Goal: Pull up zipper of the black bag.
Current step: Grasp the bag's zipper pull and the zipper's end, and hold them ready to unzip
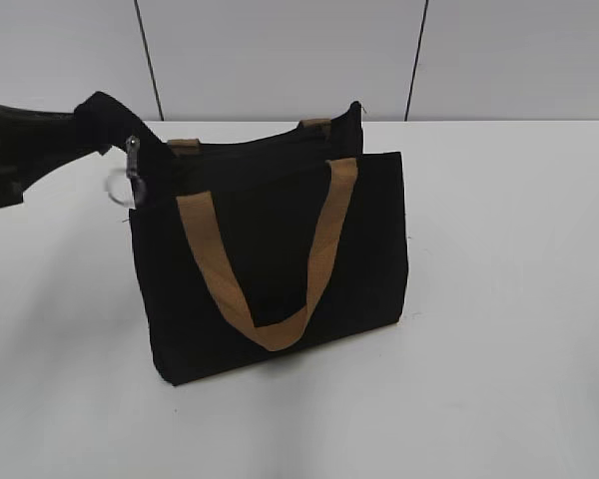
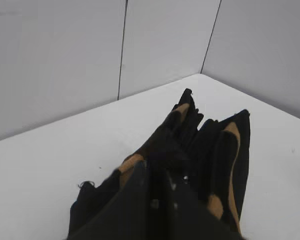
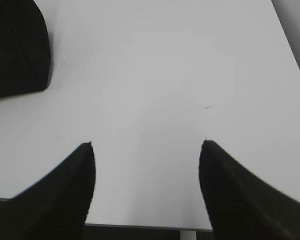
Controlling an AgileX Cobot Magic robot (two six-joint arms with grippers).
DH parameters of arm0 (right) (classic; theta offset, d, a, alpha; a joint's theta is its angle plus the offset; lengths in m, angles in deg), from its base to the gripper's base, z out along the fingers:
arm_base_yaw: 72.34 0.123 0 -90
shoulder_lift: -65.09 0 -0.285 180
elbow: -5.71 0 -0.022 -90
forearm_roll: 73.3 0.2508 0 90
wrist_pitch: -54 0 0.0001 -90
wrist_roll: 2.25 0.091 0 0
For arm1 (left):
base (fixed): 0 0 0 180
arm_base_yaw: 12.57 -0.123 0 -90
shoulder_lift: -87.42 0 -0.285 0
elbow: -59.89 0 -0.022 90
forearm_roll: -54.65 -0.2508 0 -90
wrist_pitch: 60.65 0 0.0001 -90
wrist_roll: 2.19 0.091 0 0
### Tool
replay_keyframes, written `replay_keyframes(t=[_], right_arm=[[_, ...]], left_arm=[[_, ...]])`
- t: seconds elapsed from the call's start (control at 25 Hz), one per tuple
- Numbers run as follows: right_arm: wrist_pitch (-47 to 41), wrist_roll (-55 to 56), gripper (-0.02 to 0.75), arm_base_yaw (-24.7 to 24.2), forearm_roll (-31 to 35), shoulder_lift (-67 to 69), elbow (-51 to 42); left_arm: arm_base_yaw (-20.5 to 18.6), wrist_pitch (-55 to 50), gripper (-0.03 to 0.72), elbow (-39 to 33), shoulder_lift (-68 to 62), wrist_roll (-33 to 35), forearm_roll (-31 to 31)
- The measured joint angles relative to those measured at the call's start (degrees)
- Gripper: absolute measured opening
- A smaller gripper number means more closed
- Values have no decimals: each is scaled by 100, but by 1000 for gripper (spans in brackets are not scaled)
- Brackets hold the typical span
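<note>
Standing upright on the white table, black bag with front tan handle hanging as a loop down its near panel. Zipper sits at the bag's top left corner, silver slider with a pale ring dangling below it. Left gripper reaches in from the left of the bag, closed on a black fabric end tab just beside the slider; whether the fingers pinch the slider itself or only the fabric, cannot tell. Top opening looks drawn narrow along the bag's length up to the far right corner, yet the track is mostly hidden behind the front panel rim, so closed or gaping: unclear. Judged: zip pull either near its end stop or not started; cannot settle which.

Left wrist view: dark, gripper fingers merge with the bag's folds, contact point unreadable.

Right gripper spread wide over bare table, holding nothing, well apart from the bag.
</note>
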Motion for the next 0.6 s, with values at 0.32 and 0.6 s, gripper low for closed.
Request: replay_keyframes(t=[0.32, 0.6], right_arm=[[0, 0, 505, 0, 0, 0, 0], [0, 0, 505, 0, 0, 0, 0]], left_arm=[[0, -17, 15, 0, 711, -116, -119], [0, -152, 15, 0, 712, -126, -115]])
